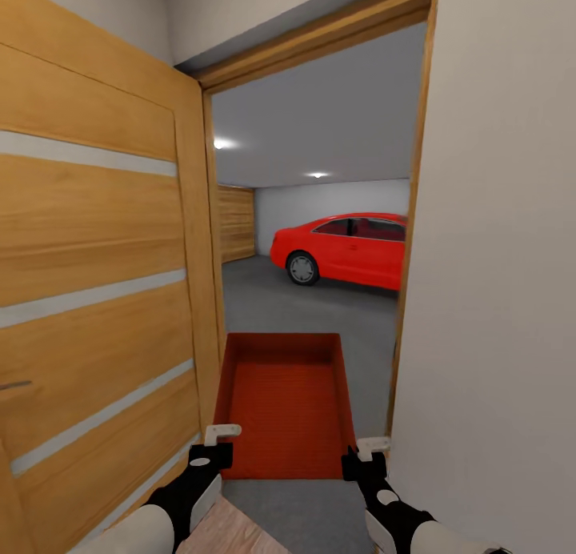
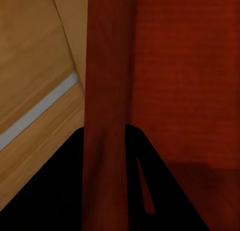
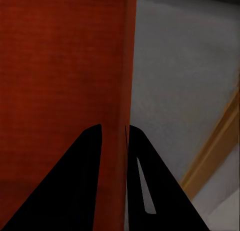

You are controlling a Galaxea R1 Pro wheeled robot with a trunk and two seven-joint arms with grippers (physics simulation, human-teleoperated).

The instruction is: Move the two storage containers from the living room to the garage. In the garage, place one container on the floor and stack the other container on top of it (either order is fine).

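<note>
carrying 1 orange-red rectangular open-topped plastic storage bin straight through the wooden-framed doorway, held out in front at the threshold, with the dark grey concrete garage floor and a shiny red car just ahead. left gripper pinched on the near-left wall, right gripper pinched on the near-right wall; in both wrist views a thin red wall sits squeezed between narrowly set dark fingers, so clamped on the bin rather than spread. probably light and fairly stiff, but those thin walls look like they'd flex or slip if squeezed at 1 spot only, so gripping the 2 opposite side walls near the corners seems the sane way to keep it level. nothing inside the bin, just a bare ribbed bottom. tight squeeze here: light wood plank door swung open close on the left, white wall close on the right. not set down yet, and no second bin in sight from here.
</note>
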